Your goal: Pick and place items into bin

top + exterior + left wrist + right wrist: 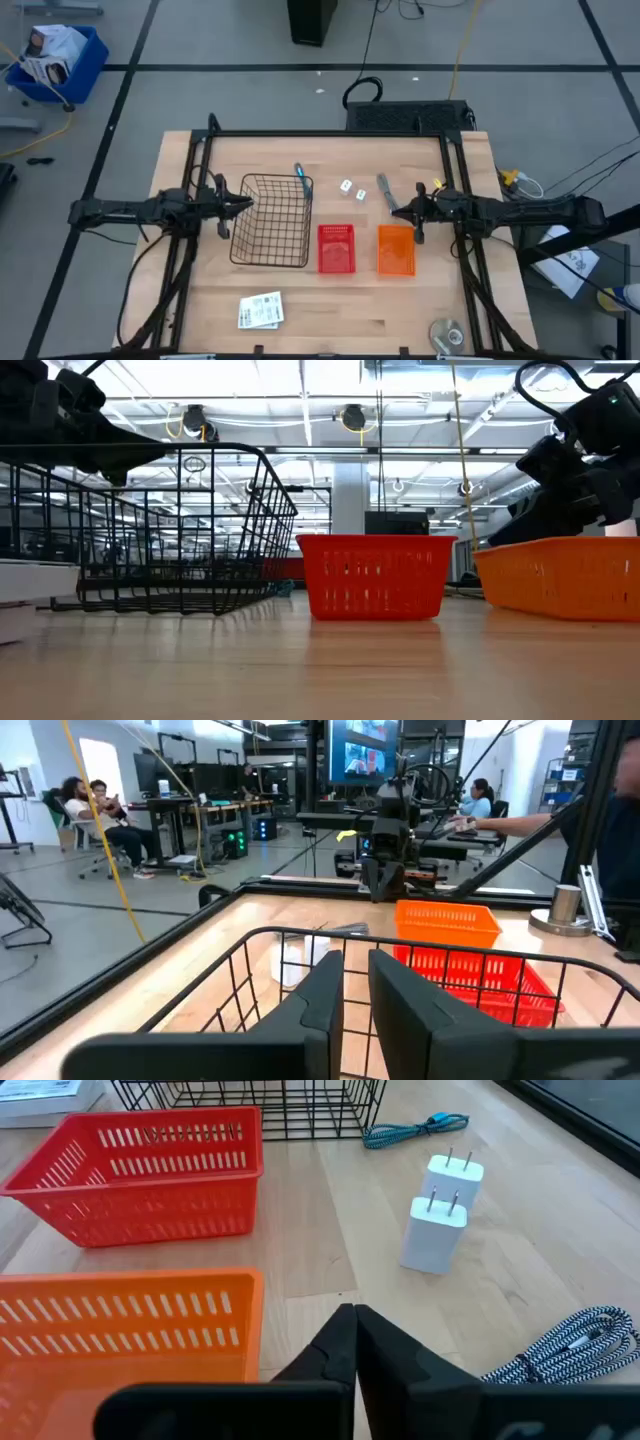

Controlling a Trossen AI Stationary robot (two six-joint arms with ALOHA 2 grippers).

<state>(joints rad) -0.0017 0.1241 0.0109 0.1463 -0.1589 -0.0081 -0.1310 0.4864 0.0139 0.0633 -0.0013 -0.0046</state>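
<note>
A slim blue cable lies by the far right corner of the black wire basket. Two white plug cubes stand on the wood right of it. A grey braided cable lies beside them. The white printed card packet rests flat near the table's near edge. My left gripper hovers over the wire basket's left rim, fingers a narrow gap apart. My right gripper is shut, above bare wood between the orange basket and the grey cable.
A red basket and the orange basket sit side by side right of the wire basket. A shiny disc lies at the near right corner. Black frame rails run along the table's edges. People sit at desks beyond the table.
</note>
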